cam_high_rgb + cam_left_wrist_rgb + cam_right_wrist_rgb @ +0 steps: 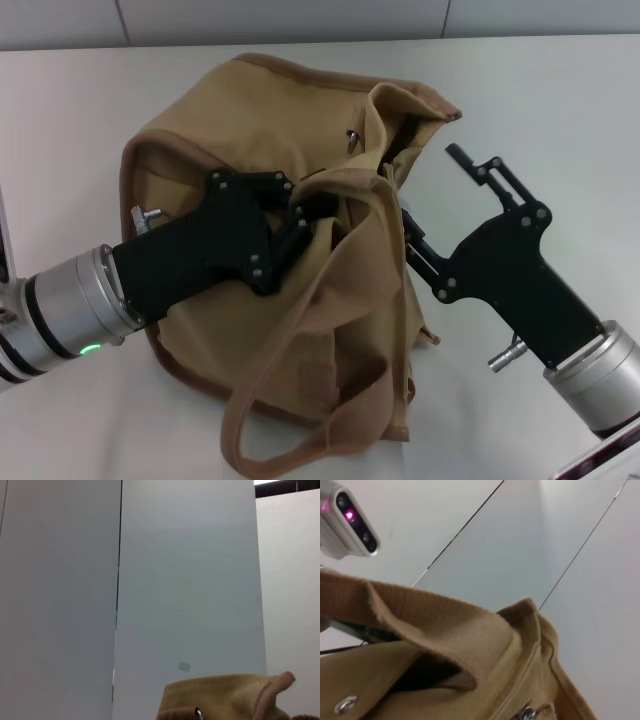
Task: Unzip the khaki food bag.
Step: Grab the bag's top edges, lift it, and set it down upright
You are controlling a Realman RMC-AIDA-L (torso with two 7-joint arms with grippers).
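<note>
While the khaki food bag (250, 140) lies slumped mid-worktop (560, 110), left gripper (300, 222) is at its top opening, fingers buried in cloth: state cannot tell. Right gripper (440, 215) fingers spread wide alongside. Judged mid-unzip; next: close the right gripper on the bag.

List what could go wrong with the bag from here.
The loose strap droops across the bag beside the left gripper and could snag it. The bag is soft and slumped on the table, so a pull may drag it. The right gripper presses close against its side and could catch fabric.
</note>
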